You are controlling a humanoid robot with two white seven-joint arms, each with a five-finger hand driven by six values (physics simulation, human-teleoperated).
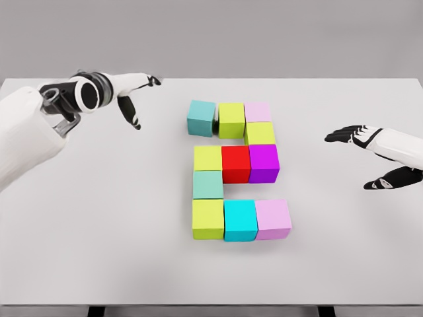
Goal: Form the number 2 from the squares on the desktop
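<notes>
Blocks on the table already form a 2; only the teal corner block sits slightly apart. Left hand and right hand hover open, empty.

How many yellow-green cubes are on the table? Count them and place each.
4: one yellow-green cube mid top row, one beneath the pale pink cube, one left of the red cube, one bottom-left. None looks hidden.
</notes>
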